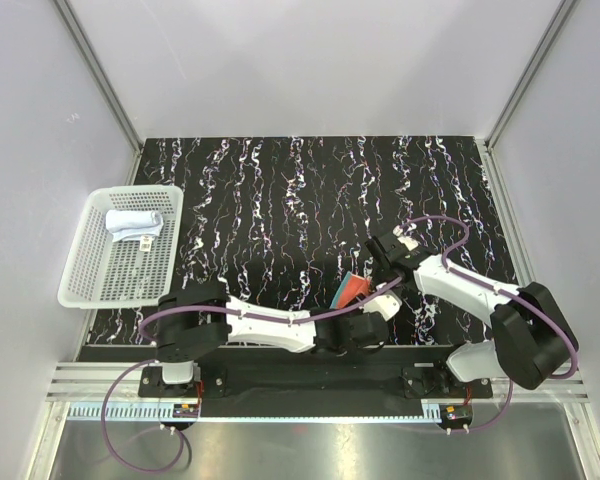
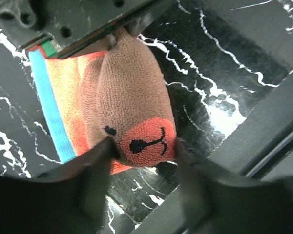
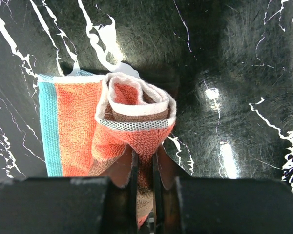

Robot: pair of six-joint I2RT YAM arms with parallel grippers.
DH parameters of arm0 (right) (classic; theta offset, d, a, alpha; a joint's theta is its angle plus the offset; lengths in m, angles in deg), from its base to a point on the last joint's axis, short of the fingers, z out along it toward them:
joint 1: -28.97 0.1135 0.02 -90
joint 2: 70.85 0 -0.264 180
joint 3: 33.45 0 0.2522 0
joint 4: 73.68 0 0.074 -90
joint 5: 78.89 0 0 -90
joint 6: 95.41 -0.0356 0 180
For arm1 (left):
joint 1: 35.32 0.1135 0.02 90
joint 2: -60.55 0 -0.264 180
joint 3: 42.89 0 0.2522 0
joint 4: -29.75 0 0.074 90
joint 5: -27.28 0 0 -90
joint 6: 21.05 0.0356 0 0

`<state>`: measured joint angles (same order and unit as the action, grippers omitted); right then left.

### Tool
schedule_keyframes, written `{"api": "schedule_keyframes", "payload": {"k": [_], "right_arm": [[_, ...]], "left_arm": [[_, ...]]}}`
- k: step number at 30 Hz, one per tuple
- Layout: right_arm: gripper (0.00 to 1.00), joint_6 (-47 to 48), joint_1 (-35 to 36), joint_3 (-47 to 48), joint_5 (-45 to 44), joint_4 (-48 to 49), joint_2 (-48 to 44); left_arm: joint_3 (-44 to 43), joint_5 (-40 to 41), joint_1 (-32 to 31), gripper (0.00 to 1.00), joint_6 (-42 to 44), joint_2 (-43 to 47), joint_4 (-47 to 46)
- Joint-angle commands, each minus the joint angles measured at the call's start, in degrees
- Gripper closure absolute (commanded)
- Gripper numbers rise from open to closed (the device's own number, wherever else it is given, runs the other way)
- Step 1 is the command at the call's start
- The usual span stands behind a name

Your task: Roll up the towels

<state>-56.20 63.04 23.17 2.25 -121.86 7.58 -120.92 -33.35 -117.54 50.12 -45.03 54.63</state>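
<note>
Top external: white towel point(image 1: 135, 222), soft bundle, in perforated basket point(image 1: 85, 290), upper left; rust-brown towel point(image 1: 353, 291), lower centre.
Left wrist: left gripper point(image 2: 142, 148) closes on its fuzzy terry roll, centre.
Right wrist: right gripper point(image 3: 145, 163) pinches looped orange fold, bottom centre.

Lab robot test cell. White panel walls point(image 1: 310, 60) w/ aluminium frame posts point(image 1: 97, 70) enclose black marbled table point(image 1: 310, 190). Two arm bases point(image 1: 180, 375) bolted at near edge.

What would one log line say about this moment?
step: rolling brown towel | right end effector: pinching its edge | left end effector: closing on roll | white towel: rolled, in basket
</note>
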Motion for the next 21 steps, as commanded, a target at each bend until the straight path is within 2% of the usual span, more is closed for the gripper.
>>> {"api": "schedule_keyframes", "payload": {"k": [1,4,6,7,8,10,12,14,18,21], "right_arm": [[1.0,0.5,0.1,1.6,1.0,-0.9,0.5],[0.97,0.9,-0.1,2.2,0.6,-1.5,0.0],[0.88,1.4,-0.7,2.8,1.0,-2.1,-0.4],[0.81,1.6,-1.5,2.9,1.1,-2.3,-0.6],[0.64,1.8,-2.2,3.1,1.4,-2.3,-0.9],[0.44,2.8,-3.8,3.6,1.9,-2.8,-2.1],[0.29,3.8,-7.1,4.3,2.1,-3.3,-3.6],[0.19,5.4,-10.0,5.8,2.4,-4.3,-4.5],[0.13,7.5,-12.4,9.3,1.6,-5.9,-6.4],[0.12,7.9,-12.7,10.1,2.1,-5.1,-8.3]], "left_arm": [[-0.5,2.9,-0.5,0.61,-2.5,-0.5,0.8],[1.5,3.0,-0.5,0.77,-4.3,0.5,0.5],[2.1,2.7,-0.4,0.87,-4.7,1.3,0.2],[2.4,2.5,-0.4,0.9,-4.7,1.4,0.1],[2.5,2.4,-0.3,0.92,-4.7,1.6,-0.2],[3.1,1.8,0.2,1.0,-5.1,2.0,-0.3],[4.3,-0.3,1.0,1.0,-6.0,3.3,-1.4],[7.0,-4.5,2.8,1.0,-6.9,5.9,-3.4],[13.5,-13.4,7.6,1.0,-12.6,11.5,-8.5],[21.4,-20.9,12.4,1.0,-17.8,15.9,-15.7]]}}
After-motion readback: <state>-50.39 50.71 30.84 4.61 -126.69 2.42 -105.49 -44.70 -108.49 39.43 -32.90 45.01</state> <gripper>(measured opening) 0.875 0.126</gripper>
